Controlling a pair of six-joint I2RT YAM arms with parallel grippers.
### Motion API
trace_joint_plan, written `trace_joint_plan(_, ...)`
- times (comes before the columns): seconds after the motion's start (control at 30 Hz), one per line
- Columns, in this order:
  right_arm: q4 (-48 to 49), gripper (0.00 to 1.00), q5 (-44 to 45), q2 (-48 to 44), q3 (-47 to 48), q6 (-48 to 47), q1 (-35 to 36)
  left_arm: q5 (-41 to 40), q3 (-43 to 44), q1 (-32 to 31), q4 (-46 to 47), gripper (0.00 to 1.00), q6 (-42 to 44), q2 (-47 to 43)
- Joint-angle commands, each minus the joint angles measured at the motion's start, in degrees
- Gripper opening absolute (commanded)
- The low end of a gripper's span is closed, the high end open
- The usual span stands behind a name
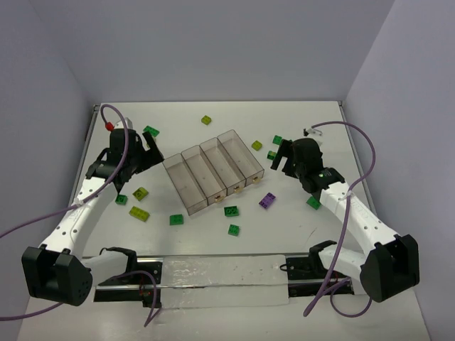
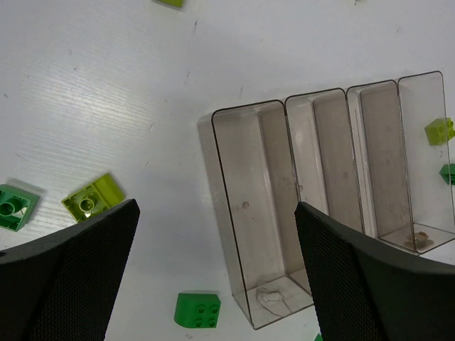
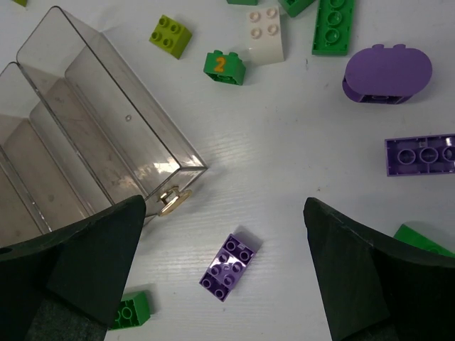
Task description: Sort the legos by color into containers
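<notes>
The clear smoky four-compartment tray (image 1: 213,170) lies at the table's middle, and every compartment looks empty. Dark green, yellow-green and purple legos lie scattered around it. My left gripper (image 1: 151,153) is open and empty above the tray's left end; in its wrist view (image 2: 217,284) a green brick (image 2: 197,310) lies below beside the tray (image 2: 249,213). My right gripper (image 1: 279,158) is open and empty right of the tray; its wrist view (image 3: 224,277) has a purple brick (image 3: 229,266) on the table between the fingers. A white brick (image 3: 264,25) lies farther off.
Yellow-green bricks (image 1: 141,192) and green bricks (image 1: 176,219) lie at the front left. Purple pieces (image 3: 387,73) and a long green brick (image 3: 333,27) lie right of the tray. The tray's yellowish tab (image 3: 173,201) faces forward. White walls enclose the table.
</notes>
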Motion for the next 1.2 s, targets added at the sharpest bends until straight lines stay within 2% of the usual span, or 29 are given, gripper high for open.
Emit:
trace_joint_plan(0.0, -0.45, 1.00, 3.65, -0.68, 1.74, -1.12, 0.33, -0.01, -0.39, -0.24, 3.43, 0.99, -0.81, -1.20)
trace_joint_plan(0.27, 2.17, 1.00, -3.38, -3.63, -1.13, -4.40, 0.33, 0.58, 0.08, -0.24, 3.04, 0.99, -1.44, 0.02)
trace_joint_plan(0.5, 0.06, 1.00, -3.52, -3.53, -1.72, -4.62, 0.33, 2.36, 1.01, -0.24, 1.52, 0.99, -0.53, 1.61)
trace_joint_plan(0.63, -0.54, 0.91, -4.05, -2.07, -2.76, -3.60, 1.13, 1.92, 1.10, -0.24, 1.32, 0.99, -0.26, 1.28)
trace_joint_plan(0.87, -3.82, 0.91, -1.03, 2.37, -5.76, 6.51, 5.09, 1.74, 1.69, -0.31, 0.99, 0.99, 0.35, 1.10)
trace_joint_plan(1.03, -3.61, 0.88, 1.32, 4.44, -7.90, 14.86, 7.64, 1.92, 1.54, -0.24, 0.93, 0.99, 0.67, 1.23)
trace_joint_plan(1.17, -2.16, 0.88, 1.02, 7.49, -8.76, 17.86, 8.33, 1.95, 1.36, -0.27, 0.88, 0.99, 0.89, 1.11)
